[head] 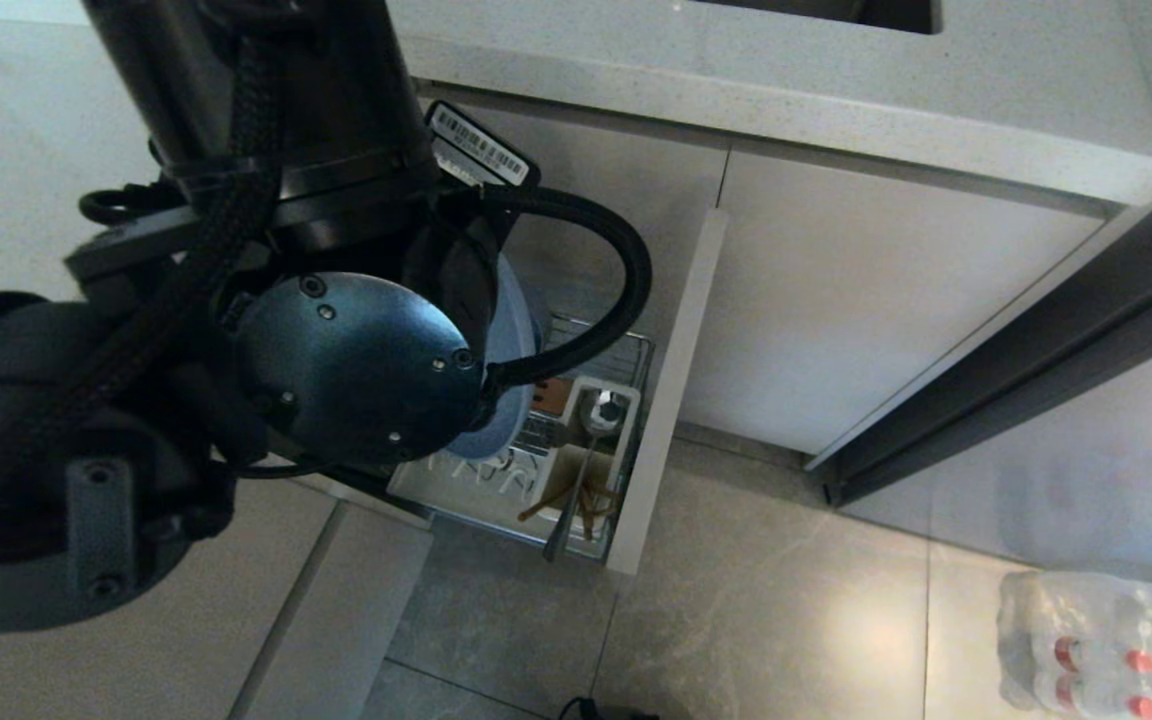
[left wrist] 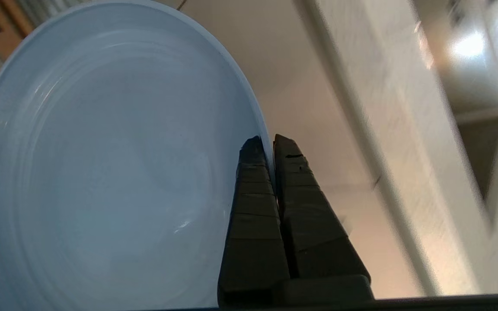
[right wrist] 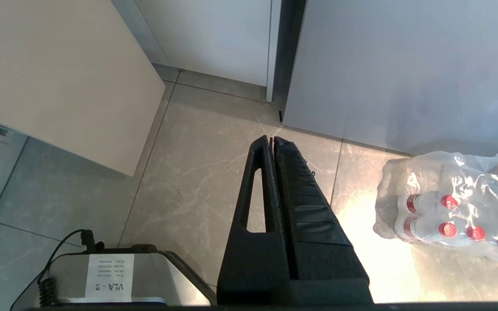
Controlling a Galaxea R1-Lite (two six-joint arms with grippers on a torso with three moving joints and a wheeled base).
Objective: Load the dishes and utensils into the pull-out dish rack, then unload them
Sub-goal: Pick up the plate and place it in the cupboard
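1. Head view: the left arm (head: 336, 340) fills the left half of the frame above the pull-out dish rack (head: 636, 350), which stands drawn out from the cabinet beneath the pale countertop (head: 786, 90).
2. Left wrist view: the left gripper (left wrist: 269, 140) has its jaws clamped on the rim of the light-blue plate (left wrist: 102, 172), one finger inside the rim and one outside, the plate held on edge.
3. From the head camera, the plate's edge shows behind the arm, over the rack's far left part.
4. Standing in the rack's white utensil cup (head: 626, 400) are the silver spoon (head: 581, 470) and the wooden chopsticks (head: 591, 505), leaning toward the floor side.
5. Right wrist view: the right gripper (right wrist: 272, 139) hangs over the grey floor tiles (right wrist: 197, 181) with jaws pressed together and nothing between them.
6. A shrink-wrapped pack of red-capped bottles (right wrist: 452, 207) lies on the floor near it.
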